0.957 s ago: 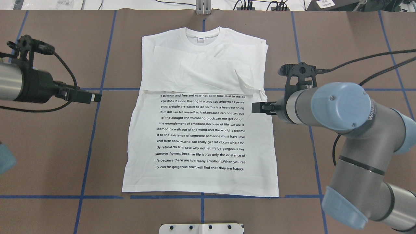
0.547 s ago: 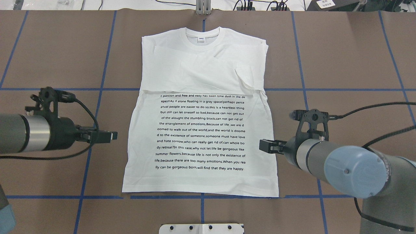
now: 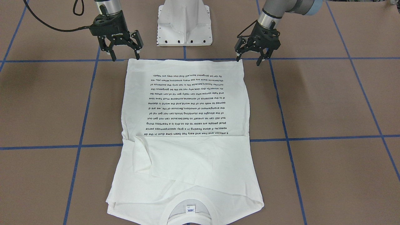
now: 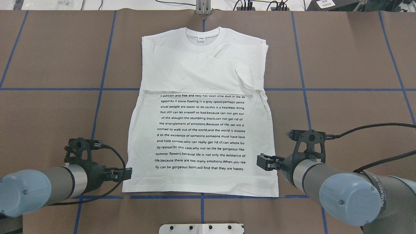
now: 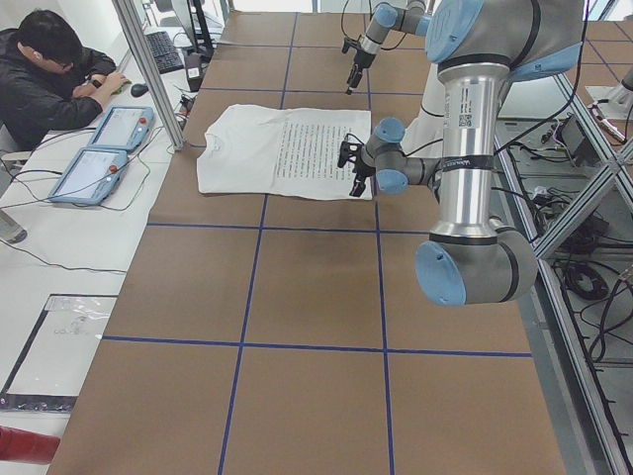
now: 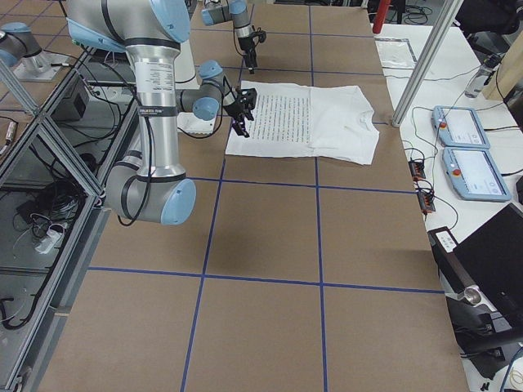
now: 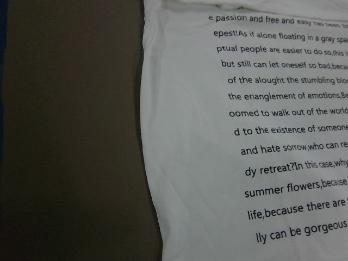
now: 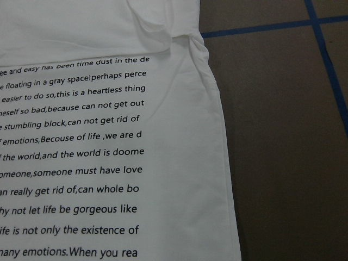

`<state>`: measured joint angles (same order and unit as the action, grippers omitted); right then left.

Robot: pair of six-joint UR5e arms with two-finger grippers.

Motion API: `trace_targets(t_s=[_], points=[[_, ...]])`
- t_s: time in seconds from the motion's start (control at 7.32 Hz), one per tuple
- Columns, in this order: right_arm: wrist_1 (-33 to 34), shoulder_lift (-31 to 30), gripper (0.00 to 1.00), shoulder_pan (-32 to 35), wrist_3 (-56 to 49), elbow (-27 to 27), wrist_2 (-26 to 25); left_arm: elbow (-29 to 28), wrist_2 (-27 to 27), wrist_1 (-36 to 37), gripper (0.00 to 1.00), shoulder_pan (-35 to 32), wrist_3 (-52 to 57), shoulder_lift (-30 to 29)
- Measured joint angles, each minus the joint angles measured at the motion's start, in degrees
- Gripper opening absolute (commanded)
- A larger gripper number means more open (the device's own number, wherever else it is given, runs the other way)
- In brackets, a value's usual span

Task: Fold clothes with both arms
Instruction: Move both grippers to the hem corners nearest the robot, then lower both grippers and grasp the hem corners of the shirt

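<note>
- While its jaws stood spread, the left gripper (image 4: 126,174) hung beside a hem corner.
- The shirt (image 4: 201,74) lay flat between both grippers, collar beyond them.
- The right gripper (image 4: 262,162), jaws also spread, hung at the opposite corner.

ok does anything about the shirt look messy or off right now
One thing: the shirt lies flat and square on the table, but the folded-in sleeve on the robot's right side has a curled, creased edge just above the printed text. Nothing else stands out.
</note>
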<state>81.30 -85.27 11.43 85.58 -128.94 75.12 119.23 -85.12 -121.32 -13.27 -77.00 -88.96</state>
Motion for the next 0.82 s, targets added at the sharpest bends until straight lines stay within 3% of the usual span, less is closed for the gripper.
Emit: trace_targets(t_s=[0.41, 0.82], points=[[0.0, 0.01, 1.0, -0.16, 0.1, 0.16, -0.22, -3.58, 1.2, 0.69, 0.54, 2.33, -0.68, -1.93], [0.0, 0.02, 1.0, -0.27, 0.11, 0.18, -0.78, -3.82, 1.13, 2.5, 0.53, 2.77, -0.69, -2.8]])
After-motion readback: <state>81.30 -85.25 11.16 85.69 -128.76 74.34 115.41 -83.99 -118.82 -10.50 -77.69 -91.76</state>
